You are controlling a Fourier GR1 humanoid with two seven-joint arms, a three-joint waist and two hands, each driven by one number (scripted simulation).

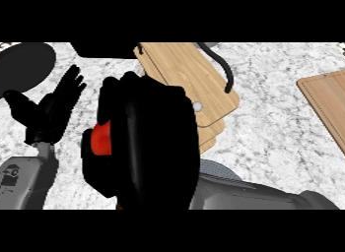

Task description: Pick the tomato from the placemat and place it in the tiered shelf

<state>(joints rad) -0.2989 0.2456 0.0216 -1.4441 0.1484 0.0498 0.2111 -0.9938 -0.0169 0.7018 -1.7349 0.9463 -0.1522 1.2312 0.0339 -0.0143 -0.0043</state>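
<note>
My right hand (150, 147) filled the middle of the head view, a broad black mass rising from its grey forearm at the lower right. Its fingers were curled round the tomato (101, 140), and only a red patch of it showed on the left side of the hand, between the thumb and the fingers. The rest of the tomato was hidden inside my grip.

Just past my right fingertips, up and to the right, lay the tiered shelf (190, 74), its pale wooden levels stepped one over another, with a thin black frame bar curving along its right edge. The lower corner of the shelf ran under my knuckles, so I could not tell whether hand and wood touched.

My left hand (55, 110) stood to the left of the tomato, apart from it, fingers straight and spread upward, holding nothing. Beyond those fingertips sat a dark round pan (19, 66) at the upper left corner.

Well off to the right of my right hand, a wooden board (335, 113) lay slantwise on the marble counter (277, 142).
</note>
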